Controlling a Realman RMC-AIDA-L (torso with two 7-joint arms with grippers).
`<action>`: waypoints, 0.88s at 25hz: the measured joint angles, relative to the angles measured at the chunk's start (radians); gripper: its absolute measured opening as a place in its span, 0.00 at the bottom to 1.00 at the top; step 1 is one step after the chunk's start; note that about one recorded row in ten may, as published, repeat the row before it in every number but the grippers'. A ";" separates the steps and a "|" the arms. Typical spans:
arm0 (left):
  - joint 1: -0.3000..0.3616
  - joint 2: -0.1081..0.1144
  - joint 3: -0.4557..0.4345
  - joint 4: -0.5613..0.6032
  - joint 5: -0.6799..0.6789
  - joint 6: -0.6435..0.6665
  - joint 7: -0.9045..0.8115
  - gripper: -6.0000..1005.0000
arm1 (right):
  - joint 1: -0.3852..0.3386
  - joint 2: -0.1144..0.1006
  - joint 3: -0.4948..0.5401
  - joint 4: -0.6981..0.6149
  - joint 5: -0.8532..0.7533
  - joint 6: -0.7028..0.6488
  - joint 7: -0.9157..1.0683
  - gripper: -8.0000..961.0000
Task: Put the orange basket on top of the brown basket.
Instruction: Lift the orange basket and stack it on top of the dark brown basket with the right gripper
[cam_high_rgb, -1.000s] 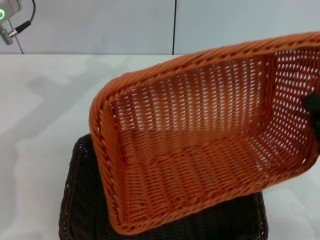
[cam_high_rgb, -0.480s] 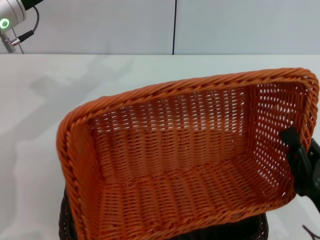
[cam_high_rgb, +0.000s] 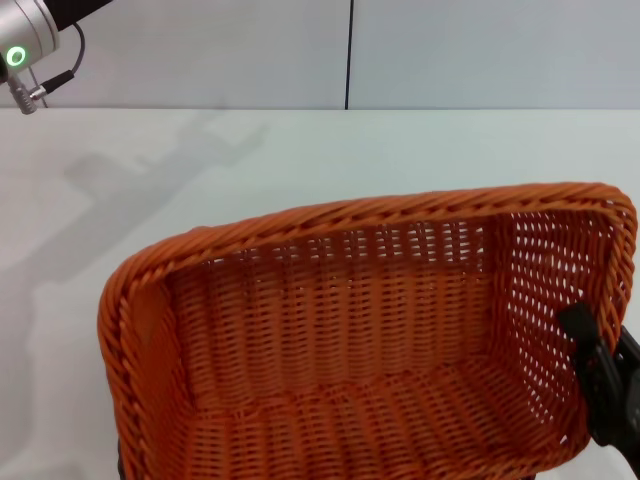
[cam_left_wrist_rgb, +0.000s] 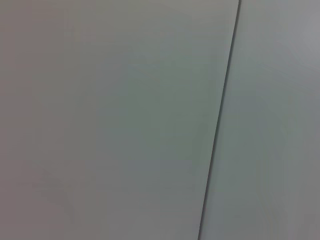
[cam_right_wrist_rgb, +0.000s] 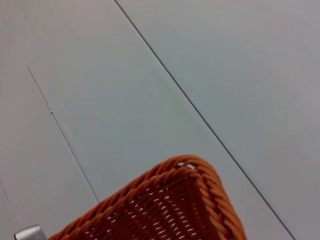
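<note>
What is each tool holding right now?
Left tool: out of view; only its arm shows, raised at the far left.
Right tool: shut on the orange basket, gripping its right end wall.

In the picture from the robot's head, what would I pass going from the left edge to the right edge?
Left arm's silver end with a green light at the top corner → orange basket, tilted and filling the middle → right gripper, black, at the basket's right end wall.

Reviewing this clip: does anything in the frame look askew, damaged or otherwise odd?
No damage shows. The orange basket is tipped steeply, its open side facing the head camera, gripped at its right end by the right gripper. It hides nearly all of the brown basket. The left arm is raised at upper left.
</note>
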 joint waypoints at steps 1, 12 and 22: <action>0.000 0.000 0.000 0.000 0.002 0.000 0.000 0.83 | -0.006 0.000 -0.004 0.002 0.000 -0.002 -0.002 0.17; -0.024 -0.001 0.007 0.019 0.026 -0.001 0.000 0.83 | -0.002 -0.006 -0.053 0.020 -0.012 0.050 -0.015 0.17; -0.031 -0.010 0.012 0.017 0.026 -0.007 0.000 0.83 | 0.011 -0.012 -0.056 -0.037 -0.009 0.057 0.056 0.27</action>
